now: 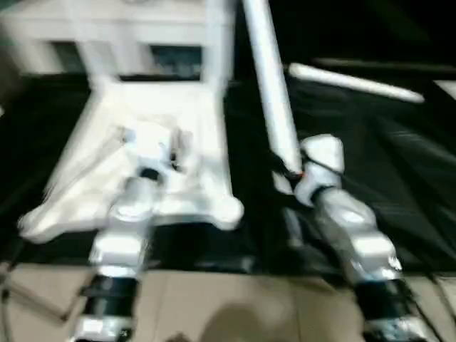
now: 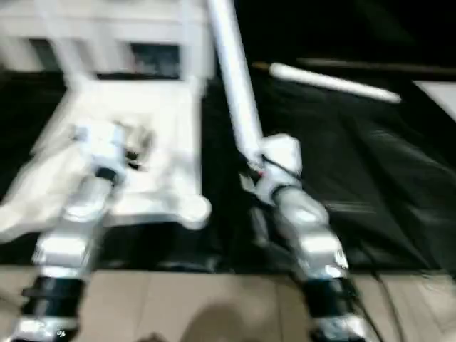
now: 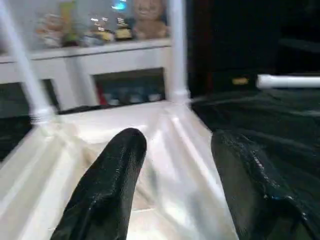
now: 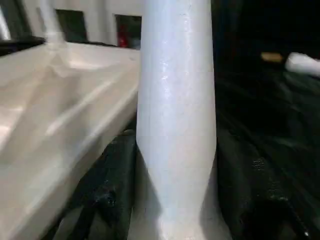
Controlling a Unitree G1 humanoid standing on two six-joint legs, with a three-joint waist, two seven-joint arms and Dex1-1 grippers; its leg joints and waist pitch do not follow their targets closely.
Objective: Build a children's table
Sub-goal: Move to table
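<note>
The right gripper point(image 4: 175, 200) is clamped on a white table leg point(image 1: 271, 92), one black finger on each side, and the leg rises steeply toward the top centre of the head view. The left gripper point(image 3: 175, 185) hangs with its fingers point(image 3: 107, 185) spread apart and nothing between them, over the upside-down table top point(image 1: 178, 142), which lies at left centre on black sheeting point(image 1: 399, 164). Two legs already stand upright in the far corners of the top point(image 3: 176, 50). Another loose leg point(image 1: 356, 82) lies on the sheeting in the upper right. Behind the top stands a white cabinet point(image 3: 115, 60) with toys on its shelf. Tan floor point(image 1: 235, 299) runs along the bottom edge.
</note>
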